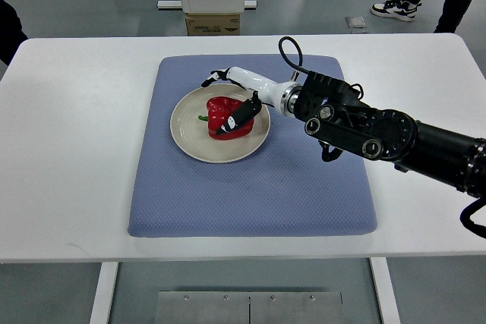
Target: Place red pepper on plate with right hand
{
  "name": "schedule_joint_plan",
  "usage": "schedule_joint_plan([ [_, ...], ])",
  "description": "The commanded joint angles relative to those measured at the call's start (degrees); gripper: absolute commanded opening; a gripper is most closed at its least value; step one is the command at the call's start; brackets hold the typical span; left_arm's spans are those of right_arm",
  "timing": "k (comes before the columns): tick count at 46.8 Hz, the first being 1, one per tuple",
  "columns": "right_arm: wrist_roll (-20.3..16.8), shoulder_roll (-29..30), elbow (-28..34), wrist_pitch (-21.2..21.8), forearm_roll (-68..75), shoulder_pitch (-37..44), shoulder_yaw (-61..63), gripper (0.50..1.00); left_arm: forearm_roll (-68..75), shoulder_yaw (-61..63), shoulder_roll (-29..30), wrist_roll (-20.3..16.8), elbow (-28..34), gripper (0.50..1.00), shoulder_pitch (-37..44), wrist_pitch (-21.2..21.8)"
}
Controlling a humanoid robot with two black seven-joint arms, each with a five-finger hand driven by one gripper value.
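The red pepper [226,111] with a green stem lies on the cream plate [190,138], which sits on the blue mat. My right hand [215,105] reaches in from the right and hovers over the plate. Its white palm is just behind the pepper. One black finger [237,117] lies across the pepper's front right side. The other fingers [214,77] are spread over the plate's far rim, apart from the pepper, with plate showing between. The hand looks open. The left arm is out of view.
The blue mat [250,195] lies on a white table [68,149]. A white machine base and a cardboard box [213,24] stand beyond the far edge. A person's legs and shoes [399,7] show at the top right.
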Motion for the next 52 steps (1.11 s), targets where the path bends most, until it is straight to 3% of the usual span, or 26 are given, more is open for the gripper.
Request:
schedule_joint_plan([
  [1,0.0,-3.0,0.9,0.1,0.4,0.0,1.6,0.995,0.0,0.0,0.0,0.0,0.0,1.0,0.0,0.0],
  [20,-0.3,-14.0,2.8,0.3,3.3,-5.1,16.8,0.995,-0.1,0.0,0.0,0.0,0.0,1.0,0.0,0.0],
  [31,-0.7,-14.1,2.6,-0.4,3.4,-14.1,31.3,0.991,0.0,0.0,0.0,0.0,0.0,1.0,0.0,0.0],
  [40,-0.4,-13.2,2.4,-4.8,5.1,-20.2,38.8,0.993,0.0,0.0,0.0,0.0,0.0,1.0,0.0,0.0],
  [52,-0.3,-10.2,2.3,-7.5,8.5,-22.6,45.2,0.995,-0.1,0.0,0.0,0.0,0.0,1.0,0.0,0.0],
])
